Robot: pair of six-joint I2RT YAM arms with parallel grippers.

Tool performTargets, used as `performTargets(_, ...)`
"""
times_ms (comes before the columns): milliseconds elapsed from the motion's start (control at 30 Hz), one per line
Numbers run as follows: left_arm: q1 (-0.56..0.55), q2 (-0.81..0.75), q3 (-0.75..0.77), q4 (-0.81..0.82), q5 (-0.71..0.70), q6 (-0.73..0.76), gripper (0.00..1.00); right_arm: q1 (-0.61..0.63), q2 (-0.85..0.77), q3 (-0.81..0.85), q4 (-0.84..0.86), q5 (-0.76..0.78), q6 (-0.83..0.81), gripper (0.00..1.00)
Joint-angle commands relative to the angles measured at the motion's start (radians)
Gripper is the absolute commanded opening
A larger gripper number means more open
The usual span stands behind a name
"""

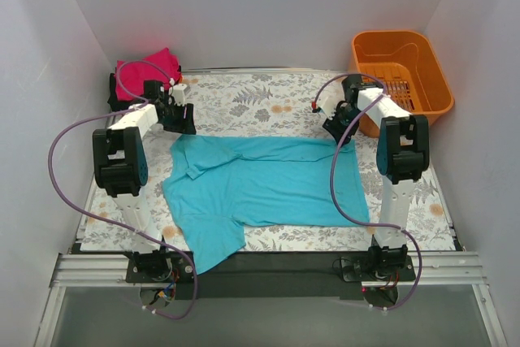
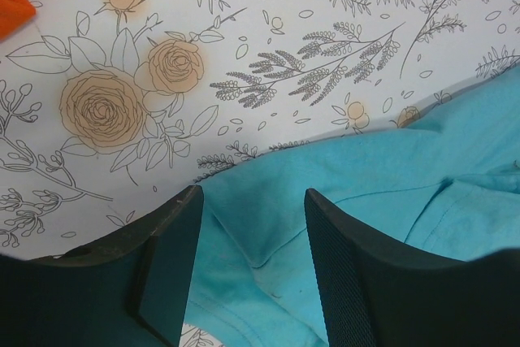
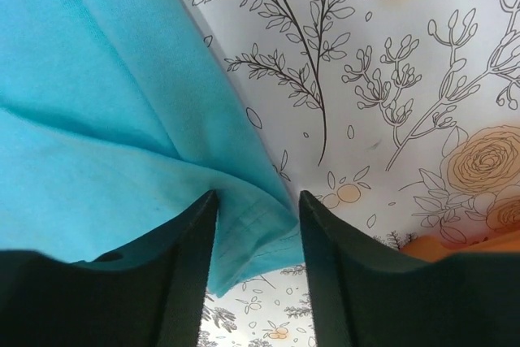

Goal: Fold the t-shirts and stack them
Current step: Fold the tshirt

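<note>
A teal t-shirt [image 1: 260,184] with a collar lies spread on the flower-print table cover, one sleeve hanging over the near edge. My left gripper [image 1: 180,123] is open over its far left corner; in the left wrist view [image 2: 252,201] the teal cloth [image 2: 268,225] lies between the two fingers. My right gripper [image 1: 337,132] is open at the far right corner; in the right wrist view [image 3: 256,201] the hemmed corner [image 3: 252,233] sits between the fingers. A folded magenta-pink shirt [image 1: 146,67] lies on a black one [image 1: 114,91] at the far left. An orange cloth edge [image 2: 12,6] shows beside them.
An orange plastic basket [image 1: 402,71] stands at the far right corner. White walls close in the table on three sides. The flower-print cover [image 1: 252,99] is bare behind the teal shirt. Purple cables loop from both arms.
</note>
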Motion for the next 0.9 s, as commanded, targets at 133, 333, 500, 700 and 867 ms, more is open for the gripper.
performTargets(133,-0.004,-0.042,0.009,0.017,-0.006,0.003,0.49,0.002,-0.100,-0.001,-0.026,-0.006,-0.022,0.33)
performTargets(333,-0.004,-0.047,0.001,0.017,-0.002,0.003,0.49,0.001,-0.113,0.007,-0.045,0.011,-0.033,0.29)
performTargets(500,-0.003,-0.041,0.007,0.019,-0.009,0.004,0.49,-0.004,-0.109,0.005,-0.062,0.022,-0.050,0.04)
performTargets(700,-0.003,-0.034,0.010,0.017,-0.006,0.006,0.49,-0.006,-0.103,0.010,-0.068,0.026,-0.045,0.45)
performTargets(867,-0.003,-0.038,0.012,0.016,-0.006,0.004,0.49,-0.012,-0.043,0.056,-0.068,0.029,-0.027,0.48)
